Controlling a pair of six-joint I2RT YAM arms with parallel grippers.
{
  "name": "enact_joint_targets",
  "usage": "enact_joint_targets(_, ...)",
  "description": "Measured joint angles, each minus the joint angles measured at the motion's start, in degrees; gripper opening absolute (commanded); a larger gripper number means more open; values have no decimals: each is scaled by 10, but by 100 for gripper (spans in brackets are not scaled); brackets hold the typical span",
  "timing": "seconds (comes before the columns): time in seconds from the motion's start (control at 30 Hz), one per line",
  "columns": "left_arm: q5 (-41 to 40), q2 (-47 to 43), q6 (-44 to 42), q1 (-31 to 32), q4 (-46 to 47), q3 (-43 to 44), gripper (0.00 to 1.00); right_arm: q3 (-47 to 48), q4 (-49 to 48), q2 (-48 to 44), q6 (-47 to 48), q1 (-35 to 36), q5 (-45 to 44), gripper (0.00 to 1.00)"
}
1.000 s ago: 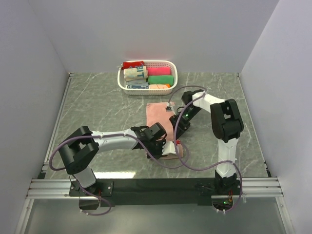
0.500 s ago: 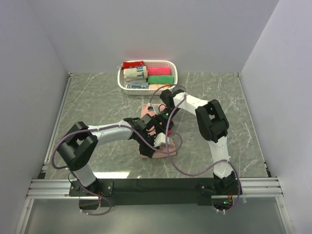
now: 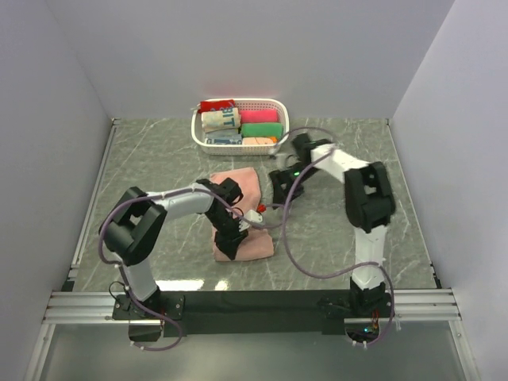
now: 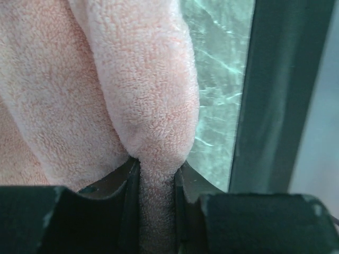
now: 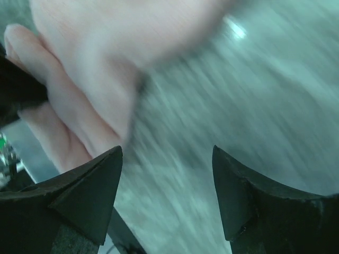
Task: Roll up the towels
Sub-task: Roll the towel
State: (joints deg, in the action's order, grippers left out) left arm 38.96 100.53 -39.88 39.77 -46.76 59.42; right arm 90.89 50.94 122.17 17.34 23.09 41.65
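Observation:
The salmon-pink towel (image 3: 242,214) lies folded on the table in front of the basket, its near end bunched thick. My left gripper (image 3: 228,242) is at the towel's near left edge, shut on a fold of the towel (image 4: 153,137). My right gripper (image 3: 278,178) is open and empty over bare table just right of the towel's far right corner. In the right wrist view the towel (image 5: 106,58) shows blurred at the upper left, past my open gripper (image 5: 167,164).
A white plastic basket (image 3: 279,107) stands at the back with rolled cloths in red, cream with blue letters, magenta, green and pale pink. Purple cables loop from both arms across the table near the towel. A dark rail (image 4: 275,95) shows at the right of the left wrist view.
My left gripper has dragged the towel leftward, holding its near end. My right gripper has stayed open and shifted a little toward the basket.

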Motion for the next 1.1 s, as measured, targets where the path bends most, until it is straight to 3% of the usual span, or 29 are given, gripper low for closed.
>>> enact_joint_targets(0.2, 71, 69, -27, -36, -74, 44, 6, -123, -14, -195, 40, -136, -3, 58)
enact_joint_targets(0.23, 86, 81, -31, -46, -87, 48, 4, -136, -13, -233, 50, -139, 2, 51)
enact_joint_targets(0.37, 125, 112, -43, -80, -127, 56, 1, -176, -22, -358, 87, -105, 32, 47)
enact_joint_targets(0.6, 132, 116, -53, -94, -144, 52, 6, -284, -37, -486, 146, 2, 18, 57)
enact_joint_targets(0.73, 133, 116, -54, -95, -142, 50, 8, -358, -74, -588, 167, 72, -20, 76)
enact_joint_targets(0.83, 134, 116, -54, -96, -142, 50, 10, -410, -135, -649, 177, 162, -70, 77)
enact_joint_targets(0.87, 134, 116, -54, -96, -142, 50, 10, -424, -156, -650, 180, 194, -82, 75)
enact_joint_targets(0.9, 135, 117, -53, -96, -142, 50, 10, -432, -171, -647, 181, 215, -91, 64)
enact_joint_targets(0.97, 135, 117, -53, -97, -142, 51, 10, -433, -203, -624, 173, 224, -104, 51)
enact_joint_targets(1.0, 135, 117, -53, -97, -142, 50, 10, -432, -226, -603, 159, 213, -108, 44)
enact_joint_targets(1.1, 135, 109, -53, -98, -134, 41, 10, -421, -268, -551, 89, 127, -91, 39)
